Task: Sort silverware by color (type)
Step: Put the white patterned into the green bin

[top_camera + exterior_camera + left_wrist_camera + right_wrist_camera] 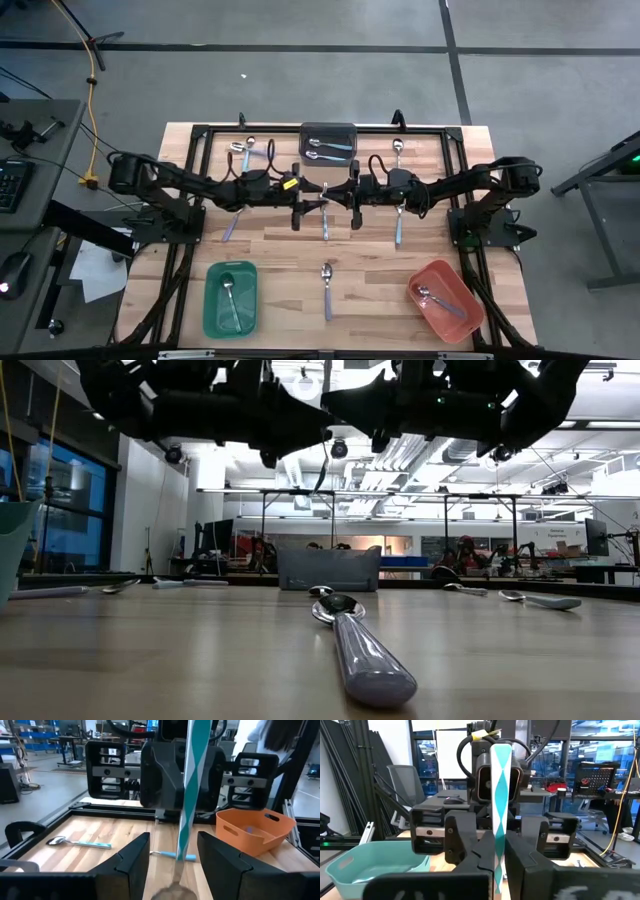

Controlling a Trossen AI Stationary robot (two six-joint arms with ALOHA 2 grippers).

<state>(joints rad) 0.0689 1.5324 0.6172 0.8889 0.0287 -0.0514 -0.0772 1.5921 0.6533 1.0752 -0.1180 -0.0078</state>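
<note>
A spoon with a light blue and white patterned handle (189, 795) stands upright in the air over the table's middle (325, 212). Its bowl (175, 887) points down. My right gripper (498, 857) is shut on its handle and shows in the high view (350, 203). My left gripper (174, 839) faces it from the table's left (303, 207). It is open, with one finger on either side of the spoon's lower part, apart from it. Other spoons lie flat on the table: two near the middle (327, 290), two at the right (398, 225), and some at the far left (245, 152). My right gripper pinches the spoon's handle (498, 845) between its two fingers, which come level from the table's right and lie across the handle. The spoon stands upright and clear of the table. Its handle end (500, 751) rises above the fingers.
A dark grey bin (328, 128) with two spoons stands at the far middle. A green bin (212, 300) at the near left and a red bin (458, 285) at the near right hold one spoon each. A lavender-handled spoon (231, 226) lies left of centre. A black frame edges the table.
</note>
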